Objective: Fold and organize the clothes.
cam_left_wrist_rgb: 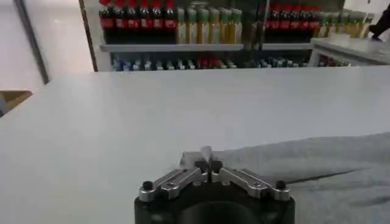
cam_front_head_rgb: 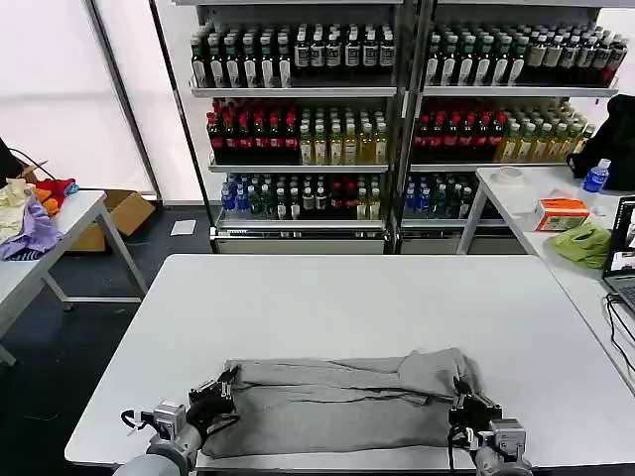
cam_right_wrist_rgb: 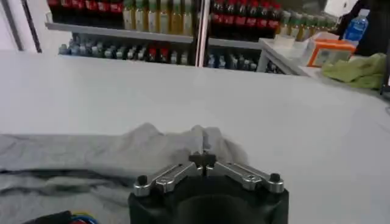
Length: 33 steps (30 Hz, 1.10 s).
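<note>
No legible text, label or number on the shelf bottles (cam_front_head_rgb: 298, 55) or the orange box (cam_front_head_rgb: 562, 213).

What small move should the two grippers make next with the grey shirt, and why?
Probably open together and let go of the pinched edge about where it is. The left gripper and right gripper are each shut on an end of the grey shirt, which lies in a flat band near the table edge.

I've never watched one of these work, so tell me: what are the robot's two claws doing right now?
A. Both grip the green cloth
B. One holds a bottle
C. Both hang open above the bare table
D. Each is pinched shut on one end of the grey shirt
D: the left gripper and the right gripper each pinch a fold of the grey shirt at opposite ends.
</note>
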Each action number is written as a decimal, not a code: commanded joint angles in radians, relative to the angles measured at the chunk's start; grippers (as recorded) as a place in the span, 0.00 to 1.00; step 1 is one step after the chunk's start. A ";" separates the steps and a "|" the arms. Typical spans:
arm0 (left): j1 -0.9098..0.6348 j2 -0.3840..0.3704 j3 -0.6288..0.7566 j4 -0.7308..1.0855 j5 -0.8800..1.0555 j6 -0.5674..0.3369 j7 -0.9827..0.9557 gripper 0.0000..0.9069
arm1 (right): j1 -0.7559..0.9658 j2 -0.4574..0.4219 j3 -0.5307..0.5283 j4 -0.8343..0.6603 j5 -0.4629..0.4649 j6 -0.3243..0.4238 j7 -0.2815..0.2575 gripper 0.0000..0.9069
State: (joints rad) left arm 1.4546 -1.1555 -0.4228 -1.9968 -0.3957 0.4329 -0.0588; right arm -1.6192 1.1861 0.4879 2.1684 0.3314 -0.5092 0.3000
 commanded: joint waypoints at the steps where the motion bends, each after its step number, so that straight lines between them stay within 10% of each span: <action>1: -0.002 -0.001 0.001 0.003 0.005 0.002 0.001 0.00 | -0.028 0.004 -0.008 -0.035 -0.034 0.009 -0.002 0.00; 33: -0.004 -0.012 -0.010 0.006 0.057 0.005 0.010 0.00 | -0.109 0.008 -0.029 0.013 -0.081 0.063 0.008 0.00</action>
State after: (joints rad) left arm 1.4510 -1.1687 -0.4294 -1.9912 -0.3437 0.4368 -0.0484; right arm -1.7109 1.1927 0.4604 2.2004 0.2616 -0.4578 0.3064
